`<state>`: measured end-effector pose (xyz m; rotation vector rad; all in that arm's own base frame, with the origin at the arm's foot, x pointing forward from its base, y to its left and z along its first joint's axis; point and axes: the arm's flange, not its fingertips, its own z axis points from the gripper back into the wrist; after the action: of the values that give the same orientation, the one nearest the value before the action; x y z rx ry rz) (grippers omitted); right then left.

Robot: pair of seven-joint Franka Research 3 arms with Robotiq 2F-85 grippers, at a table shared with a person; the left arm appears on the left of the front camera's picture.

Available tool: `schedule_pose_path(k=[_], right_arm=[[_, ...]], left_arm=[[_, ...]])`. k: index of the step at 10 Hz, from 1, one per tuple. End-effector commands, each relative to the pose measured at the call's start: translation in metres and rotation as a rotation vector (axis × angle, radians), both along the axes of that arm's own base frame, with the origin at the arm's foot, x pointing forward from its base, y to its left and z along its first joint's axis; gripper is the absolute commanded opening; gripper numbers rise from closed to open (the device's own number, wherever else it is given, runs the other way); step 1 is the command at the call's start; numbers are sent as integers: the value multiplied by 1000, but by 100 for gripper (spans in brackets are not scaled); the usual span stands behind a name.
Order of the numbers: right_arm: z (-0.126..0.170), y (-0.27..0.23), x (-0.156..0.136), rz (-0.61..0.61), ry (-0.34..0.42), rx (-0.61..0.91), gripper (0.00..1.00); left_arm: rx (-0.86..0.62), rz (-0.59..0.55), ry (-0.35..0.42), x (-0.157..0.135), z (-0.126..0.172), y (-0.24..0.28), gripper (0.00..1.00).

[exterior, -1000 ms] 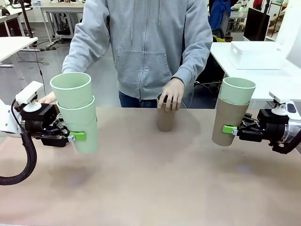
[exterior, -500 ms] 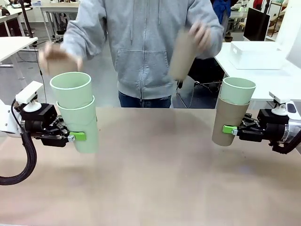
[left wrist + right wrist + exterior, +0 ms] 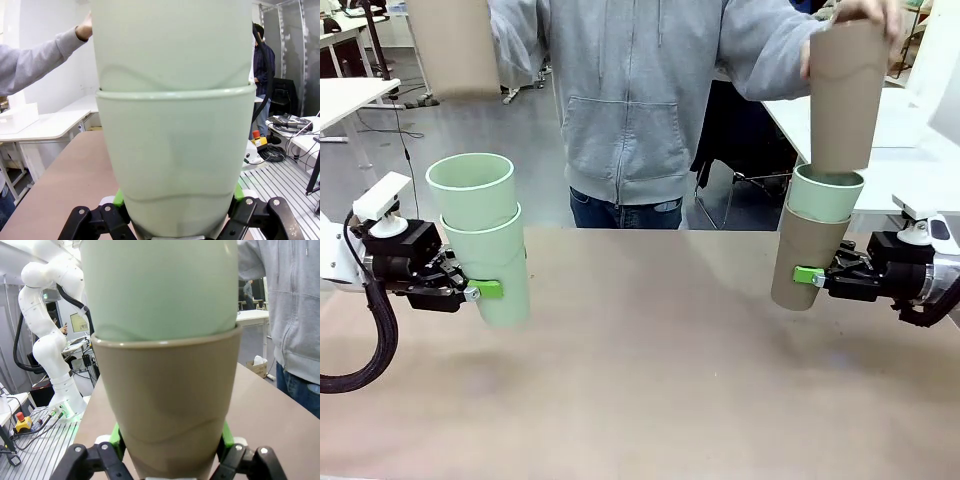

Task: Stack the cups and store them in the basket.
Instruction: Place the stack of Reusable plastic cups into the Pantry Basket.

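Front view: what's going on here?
The robot's left hand grips a stack of two mint cups, held upright. Its right hand grips a tan cup with a mint cup nested in it. The person holds another tan cup upright at that mint cup's mouth. A further tan cup is raised above the left stack.

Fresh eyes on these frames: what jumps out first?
At left, the left hand grips two nested mint cups; at right, the right hand grips a tan cup with a third mint cup nested inside. The person across the table holds a second tan cup right above that right-hand stack, and a third tan cup high at upper left.
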<state>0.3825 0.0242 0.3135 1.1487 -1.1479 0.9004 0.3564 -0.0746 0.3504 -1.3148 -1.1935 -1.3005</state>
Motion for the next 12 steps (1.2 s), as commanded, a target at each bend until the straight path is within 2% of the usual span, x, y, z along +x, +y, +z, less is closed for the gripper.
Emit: schedule_pose_path(k=[1, 12], right_arm=[[5, 0, 0, -2, -12, 5, 85], [5, 0, 0, -2, -12, 5, 85]], left_arm=[[-7, 2, -6, 0, 2, 1, 84], [-7, 2, -6, 0, 2, 1, 84]])
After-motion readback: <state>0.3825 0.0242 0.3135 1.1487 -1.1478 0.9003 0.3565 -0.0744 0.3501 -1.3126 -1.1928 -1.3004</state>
